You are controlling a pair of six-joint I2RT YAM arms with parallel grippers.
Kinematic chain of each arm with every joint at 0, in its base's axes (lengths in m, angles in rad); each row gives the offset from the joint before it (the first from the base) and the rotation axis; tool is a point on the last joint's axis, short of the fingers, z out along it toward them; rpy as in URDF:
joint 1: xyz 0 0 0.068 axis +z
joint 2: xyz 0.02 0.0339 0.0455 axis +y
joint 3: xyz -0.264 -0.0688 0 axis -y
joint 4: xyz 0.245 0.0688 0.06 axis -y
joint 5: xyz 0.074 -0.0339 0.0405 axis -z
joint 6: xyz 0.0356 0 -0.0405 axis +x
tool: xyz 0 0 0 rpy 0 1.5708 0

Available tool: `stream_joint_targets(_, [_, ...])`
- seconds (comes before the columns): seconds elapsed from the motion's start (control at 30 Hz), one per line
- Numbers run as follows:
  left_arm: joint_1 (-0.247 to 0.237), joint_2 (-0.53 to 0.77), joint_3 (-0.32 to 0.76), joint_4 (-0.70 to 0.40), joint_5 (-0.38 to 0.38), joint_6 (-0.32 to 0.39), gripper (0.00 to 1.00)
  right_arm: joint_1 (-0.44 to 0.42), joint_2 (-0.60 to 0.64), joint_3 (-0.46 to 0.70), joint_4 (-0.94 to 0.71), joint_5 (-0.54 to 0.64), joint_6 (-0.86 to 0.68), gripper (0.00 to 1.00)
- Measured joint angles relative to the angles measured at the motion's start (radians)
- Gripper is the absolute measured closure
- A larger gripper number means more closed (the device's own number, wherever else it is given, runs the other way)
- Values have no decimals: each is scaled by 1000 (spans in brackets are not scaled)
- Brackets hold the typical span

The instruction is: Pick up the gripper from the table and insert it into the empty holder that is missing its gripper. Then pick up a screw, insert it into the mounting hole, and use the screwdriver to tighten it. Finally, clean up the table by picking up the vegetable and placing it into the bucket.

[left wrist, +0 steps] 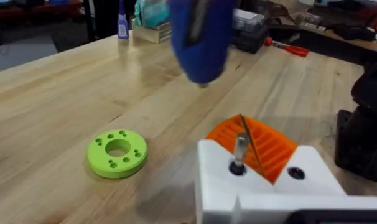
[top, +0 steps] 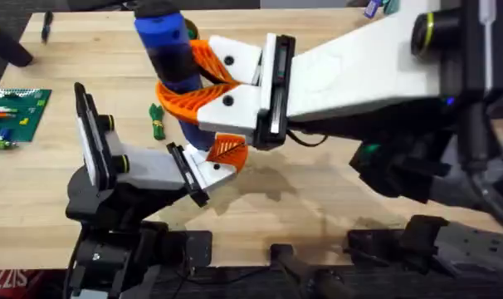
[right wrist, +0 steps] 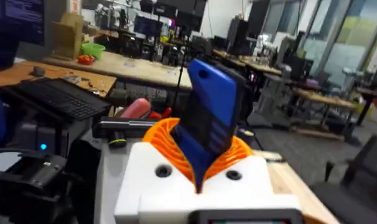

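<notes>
The blue screwdriver (top: 170,51) is squeezed tight in the right gripper (top: 203,79), held up above the holder (top: 214,170). The orange gripper (top: 228,148) already sits in that holder, with a screw (left wrist: 239,149) standing in its hole, not yet tightened. The green vegetable (top: 157,120) lies on the table (top: 318,199). I can read only a few letters of writing.

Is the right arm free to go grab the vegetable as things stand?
Probably not. The right gripper is shut on the blue screwdriver, so its jaws are occupied. The vegetable lies bare on the table beside it, but the screwdriver would have to be set down first.
</notes>
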Motion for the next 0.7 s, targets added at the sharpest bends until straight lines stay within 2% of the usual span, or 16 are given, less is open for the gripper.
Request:
stream_joint_targets(0.1, [0,-1,0,4,-2,5,991,0,25,-13,111,-19,0,989])
stream_joint_targets(0.2, [0,-7,0,2,-4,8,991,-5,24,-9,135,-29,0,989])
stream_joint_targets(0.37, [0,-7,0,1,-4,8,991,-51,6,92,137,-32,-4,989])
stream_joint_targets(0.5, [0,-6,0,1,-4,8,991,-74,-15,228,13,-35,-1,989])
stream_joint_targets(0.6, [0,-7,0,1,-5,8,991,-74,-32,304,-177,-57,-40,989])
stream_joint_targets(0.7, [0,-7,0,1,-5,8,991,-80,-38,329,-396,-80,-127,989])
